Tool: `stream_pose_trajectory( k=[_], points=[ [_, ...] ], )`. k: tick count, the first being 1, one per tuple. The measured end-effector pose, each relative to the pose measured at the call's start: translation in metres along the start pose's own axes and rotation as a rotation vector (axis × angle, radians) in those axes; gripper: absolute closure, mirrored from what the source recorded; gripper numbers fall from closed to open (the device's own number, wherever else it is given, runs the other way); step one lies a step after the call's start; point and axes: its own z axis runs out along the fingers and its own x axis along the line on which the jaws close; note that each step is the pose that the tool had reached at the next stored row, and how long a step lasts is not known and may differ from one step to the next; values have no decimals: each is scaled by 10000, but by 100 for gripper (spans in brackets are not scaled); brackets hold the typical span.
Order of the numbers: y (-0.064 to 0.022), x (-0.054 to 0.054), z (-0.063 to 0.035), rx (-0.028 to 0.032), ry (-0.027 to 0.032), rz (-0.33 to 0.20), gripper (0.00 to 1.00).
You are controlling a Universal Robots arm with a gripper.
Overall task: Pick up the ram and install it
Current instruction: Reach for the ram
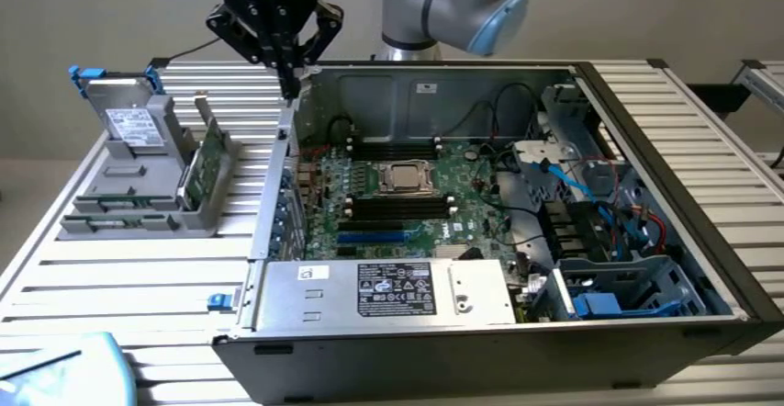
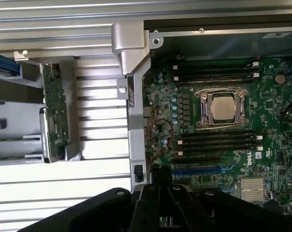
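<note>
Evidently light, thin and stiff yet fragile, the ram [image 1: 200, 163] stands on edge in a grey holder [image 1: 123, 213] toward the worktop's [image 1: 135, 277] edge at the exterior view's left. It is likely best pinched across its upper long edge. I count two ram sticks, one holder and one open case [image 1: 490, 355]. The tool [image 1: 289, 80], fingers pressed together and empty, hangs above the case wall nearby.

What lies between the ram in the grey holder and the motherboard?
In the wrist view, a bare strip of slatted table and then the case's metal wall separate the ram from the motherboard.
</note>
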Motion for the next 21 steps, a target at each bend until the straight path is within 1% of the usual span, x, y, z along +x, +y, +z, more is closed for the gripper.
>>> stream_pose_trajectory(
  k=[8,13,16,21],
  points=[
    [-15,221,-5,-2,1,1,90],
    [-25,361,-8,-15,2,1,90],
    [-32,459,-10,-39,4,1,90],
    [-47,678,-15,-95,12,3,90]
  ],
)
